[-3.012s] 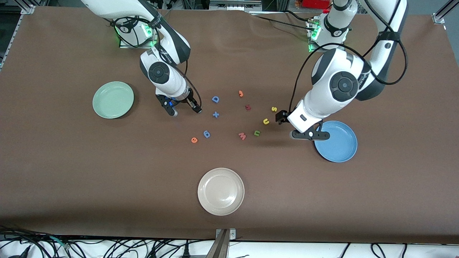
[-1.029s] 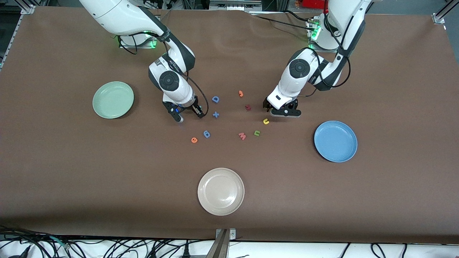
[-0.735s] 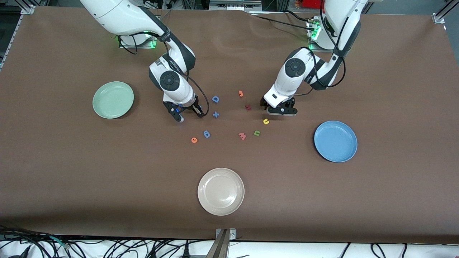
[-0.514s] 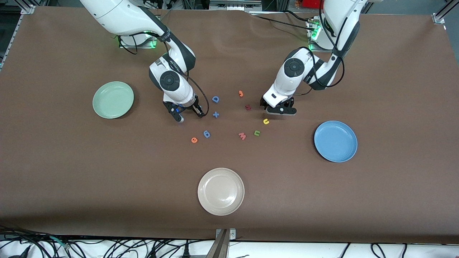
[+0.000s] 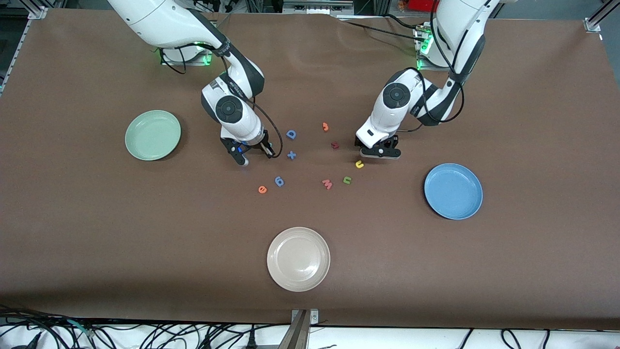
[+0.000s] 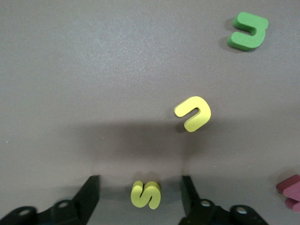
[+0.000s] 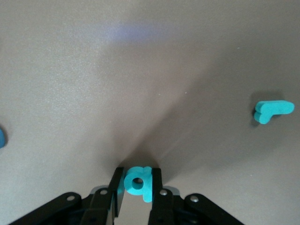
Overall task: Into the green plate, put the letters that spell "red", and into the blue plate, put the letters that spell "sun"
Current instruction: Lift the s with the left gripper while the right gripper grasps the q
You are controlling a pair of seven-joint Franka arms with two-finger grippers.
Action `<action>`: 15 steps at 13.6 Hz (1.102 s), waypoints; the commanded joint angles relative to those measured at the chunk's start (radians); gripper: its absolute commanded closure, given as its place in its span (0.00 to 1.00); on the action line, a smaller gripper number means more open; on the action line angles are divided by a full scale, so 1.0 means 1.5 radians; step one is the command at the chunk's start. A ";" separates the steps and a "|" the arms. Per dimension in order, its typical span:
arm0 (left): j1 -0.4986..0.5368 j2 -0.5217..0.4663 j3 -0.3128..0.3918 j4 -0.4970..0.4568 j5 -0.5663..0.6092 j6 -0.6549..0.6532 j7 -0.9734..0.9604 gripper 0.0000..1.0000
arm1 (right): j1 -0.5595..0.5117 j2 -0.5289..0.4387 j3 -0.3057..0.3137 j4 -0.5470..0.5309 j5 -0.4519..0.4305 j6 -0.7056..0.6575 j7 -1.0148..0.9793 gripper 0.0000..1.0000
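While the right tool is clamping its fingers on the teal d down on the bench, the left tool is sitting with its fingers apart, the yellow s lying on the bench right between them, untouched.

Teal d — foam, lying flat, pinched between black fingertips. Teal r — flat on the table, well apart from the d. Orange e — flat, nearer the front camera. Yellow s — flat, untouched. Yellow u and green n — flat. Green plate and blue plate — round, shallow, at the table's two ends.
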 commanded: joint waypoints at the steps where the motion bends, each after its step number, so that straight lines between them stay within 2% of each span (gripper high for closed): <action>1: 0.000 0.007 0.000 0.011 0.026 0.002 -0.018 0.46 | 0.007 0.011 -0.005 0.008 -0.017 0.004 0.016 1.00; 5: -0.007 0.003 0.000 0.010 0.026 -0.002 -0.034 0.52 | -0.001 -0.024 -0.006 0.010 -0.016 -0.030 0.009 1.00; 7: -0.008 0.003 0.000 0.010 0.026 -0.002 -0.036 0.59 | -0.003 -0.038 -0.010 0.045 -0.014 -0.105 0.005 1.00; 12: -0.018 0.003 -0.001 0.010 0.026 -0.005 -0.054 0.66 | -0.029 -0.058 -0.007 0.144 -0.002 -0.293 -0.033 1.00; 13: -0.021 0.004 -0.001 0.010 0.026 -0.005 -0.057 0.72 | -0.039 -0.077 -0.007 0.148 0.014 -0.319 -0.057 1.00; 15: -0.021 0.005 0.000 0.010 0.026 -0.005 -0.057 0.73 | -0.069 -0.120 -0.013 0.149 0.080 -0.374 -0.163 1.00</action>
